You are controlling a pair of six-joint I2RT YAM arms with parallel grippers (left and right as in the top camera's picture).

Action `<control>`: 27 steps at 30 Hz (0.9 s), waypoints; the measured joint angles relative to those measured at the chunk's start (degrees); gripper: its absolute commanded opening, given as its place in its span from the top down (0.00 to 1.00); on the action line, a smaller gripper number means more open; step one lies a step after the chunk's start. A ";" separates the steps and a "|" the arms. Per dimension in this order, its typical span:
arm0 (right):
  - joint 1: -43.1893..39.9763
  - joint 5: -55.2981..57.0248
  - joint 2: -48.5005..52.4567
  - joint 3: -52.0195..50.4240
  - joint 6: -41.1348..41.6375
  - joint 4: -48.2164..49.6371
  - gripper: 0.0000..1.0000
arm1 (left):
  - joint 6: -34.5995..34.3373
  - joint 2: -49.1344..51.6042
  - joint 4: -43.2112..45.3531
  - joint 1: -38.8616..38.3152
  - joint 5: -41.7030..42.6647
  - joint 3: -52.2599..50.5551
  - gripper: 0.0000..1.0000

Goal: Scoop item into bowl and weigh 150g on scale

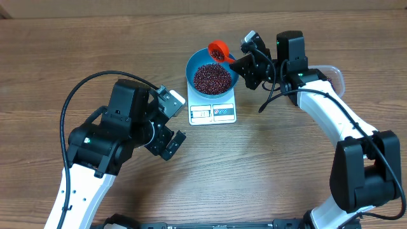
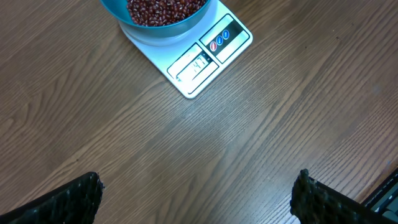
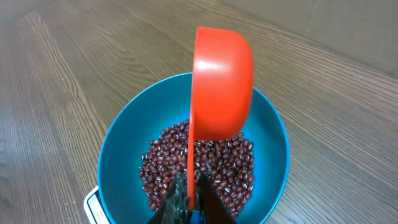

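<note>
The blue bowl stands on the white scale and holds a heap of dark red-brown beans. My right gripper is shut on the handle of a red scoop, held tipped on its side over the bowl's far rim. In the right wrist view the scoop turns its back to the camera above the beans, and my gripper pinches its thin handle. My left gripper hangs open left of the scale, nothing between its fingers. The scale's display is lit.
A clear plastic tub shows partly behind the right arm at the back right. The left arm's black cable loops over the table on the left. Bare wood lies between the left gripper and the scale.
</note>
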 measured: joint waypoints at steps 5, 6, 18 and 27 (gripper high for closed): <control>-0.02 -5.05 0.00 0.00 0.02 0.48 0.96 | 0.00 0.00 0.02 0.00 0.00 0.00 0.00; 0.00 -4.94 0.00 0.00 0.04 0.59 0.96 | 0.00 -0.02 0.00 0.00 0.00 0.00 0.00; 0.00 -3.63 0.00 0.00 0.02 0.33 0.96 | -0.02 -0.02 0.00 0.00 0.00 0.00 0.00; 0.00 -3.61 0.00 0.00 0.00 0.00 0.96 | -0.02 -0.02 0.00 0.00 0.00 0.00 0.00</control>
